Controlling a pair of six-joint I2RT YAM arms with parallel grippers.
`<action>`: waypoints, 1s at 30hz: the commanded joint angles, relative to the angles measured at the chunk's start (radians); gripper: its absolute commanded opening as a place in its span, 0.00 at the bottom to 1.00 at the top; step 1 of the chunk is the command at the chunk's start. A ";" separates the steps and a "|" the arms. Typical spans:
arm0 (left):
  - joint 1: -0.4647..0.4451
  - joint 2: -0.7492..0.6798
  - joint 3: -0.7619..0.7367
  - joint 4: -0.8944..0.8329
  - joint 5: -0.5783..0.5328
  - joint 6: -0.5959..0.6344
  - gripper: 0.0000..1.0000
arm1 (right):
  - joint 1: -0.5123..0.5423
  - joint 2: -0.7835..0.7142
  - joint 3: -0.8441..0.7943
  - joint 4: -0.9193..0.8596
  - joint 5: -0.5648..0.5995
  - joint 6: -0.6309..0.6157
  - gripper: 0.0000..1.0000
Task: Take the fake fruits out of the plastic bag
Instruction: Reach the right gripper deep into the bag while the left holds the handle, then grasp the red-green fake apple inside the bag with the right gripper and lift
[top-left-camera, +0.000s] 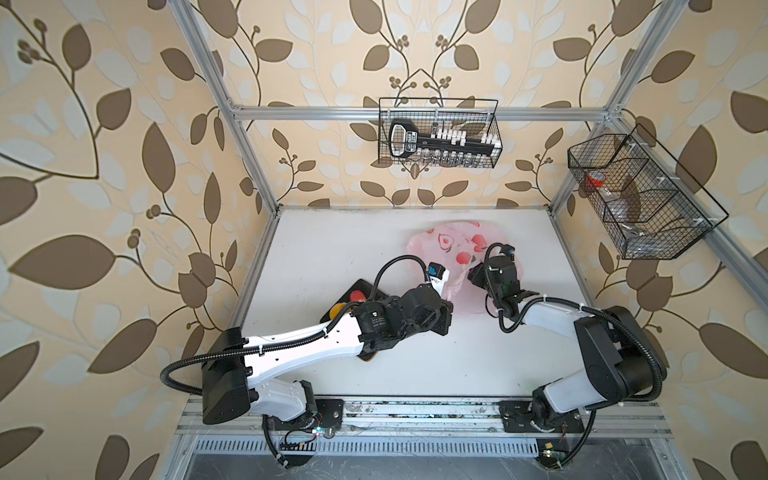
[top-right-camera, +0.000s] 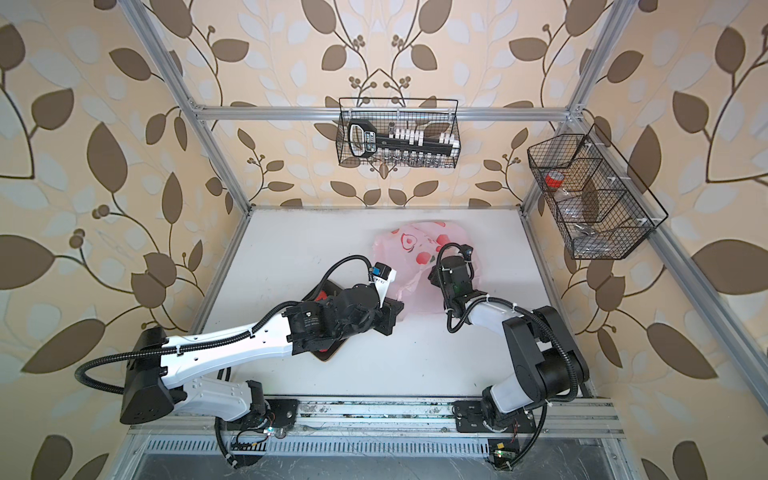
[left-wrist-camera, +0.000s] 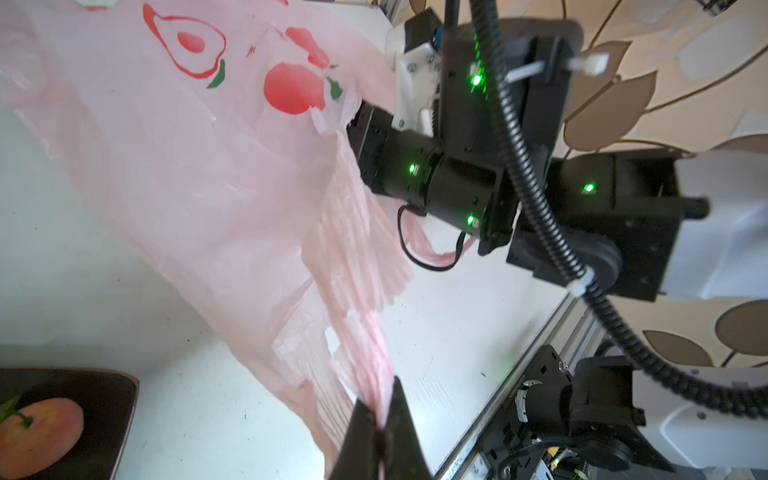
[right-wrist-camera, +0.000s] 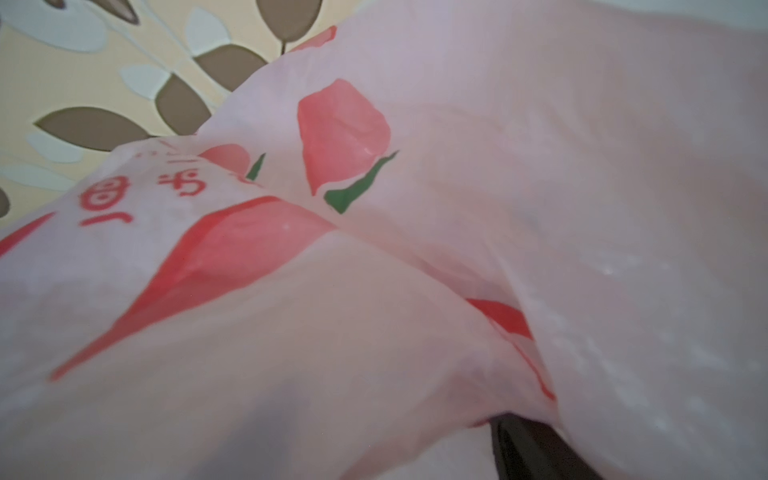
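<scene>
Left gripper (left-wrist-camera: 380, 401), extended forward, pinches plastic bag (left-wrist-camera: 187, 187).

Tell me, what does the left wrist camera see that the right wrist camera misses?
Left wrist only: the left hand pinching a gathered edge of the plastic bag, a fake peach in a dark tray, and the right arm. Right wrist only: red lettering printed on the bag, close up. Both: the pink bag with its printed peaches and the leafy wallpaper.

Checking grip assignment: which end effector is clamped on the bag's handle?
The left end effector, shut on the plastic bag's bunched, pleated handle. The right end effector sits among the bag's folds, its jaws hidden.
</scene>
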 joint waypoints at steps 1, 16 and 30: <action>0.009 -0.039 -0.008 0.013 0.038 -0.025 0.00 | -0.023 0.023 0.045 -0.052 0.064 -0.052 0.76; 0.008 -0.043 -0.022 0.008 0.074 -0.029 0.00 | -0.047 0.295 0.242 -0.194 0.097 -0.024 0.88; 0.008 0.020 0.002 0.025 0.048 -0.053 0.00 | -0.047 0.189 0.220 -0.236 0.008 0.001 0.61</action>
